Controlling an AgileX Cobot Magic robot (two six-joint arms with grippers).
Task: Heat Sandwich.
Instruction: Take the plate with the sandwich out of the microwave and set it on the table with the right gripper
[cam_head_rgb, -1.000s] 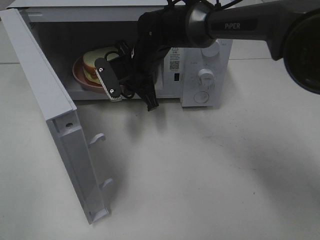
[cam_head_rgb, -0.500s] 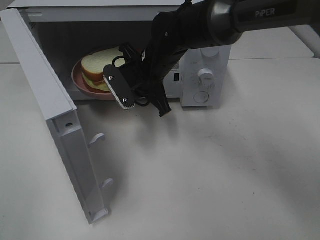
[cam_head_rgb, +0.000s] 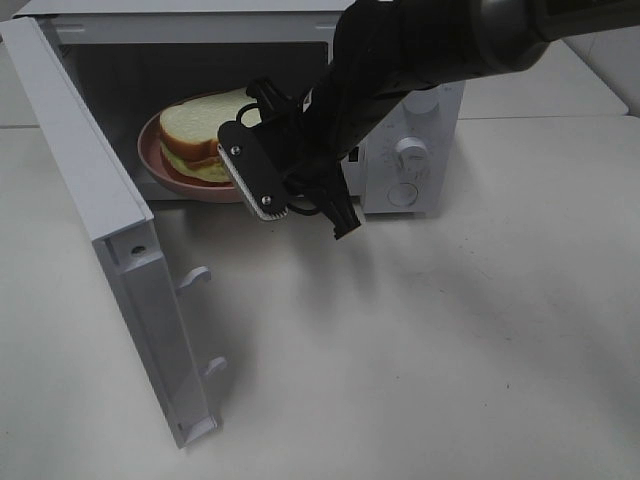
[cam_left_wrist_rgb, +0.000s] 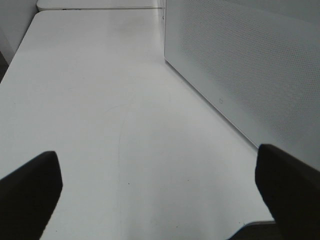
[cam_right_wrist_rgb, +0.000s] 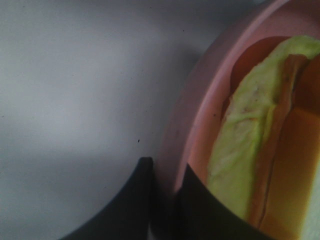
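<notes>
The sandwich (cam_head_rgb: 200, 125), white bread with a pale green-yellow filling (cam_right_wrist_rgb: 240, 165), lies on a round pink plate (cam_head_rgb: 160, 170) in the open microwave's cavity, near its front opening. My right gripper (cam_right_wrist_rgb: 167, 172) is shut on the plate's rim (cam_right_wrist_rgb: 190, 120), one dark finger outside it and one inside. In the exterior high view my right arm (cam_head_rgb: 400, 50) reaches in from the upper right, and its wrist block hides the fingertips. My left gripper (cam_left_wrist_rgb: 160, 200) is open over bare table beside the microwave's perforated side wall (cam_left_wrist_rgb: 250, 65).
The microwave's door (cam_head_rgb: 100, 220) swings out to the left, with its two latch hooks (cam_head_rgb: 195, 277) facing the table. The control panel with knobs (cam_head_rgb: 410, 155) is right of the cavity. White table (cam_head_rgb: 450, 350) lies in front.
My right gripper has drawn back toward the microwave's front opening, bringing the pink plate and the sandwich with it. The left gripper has not changed.
</notes>
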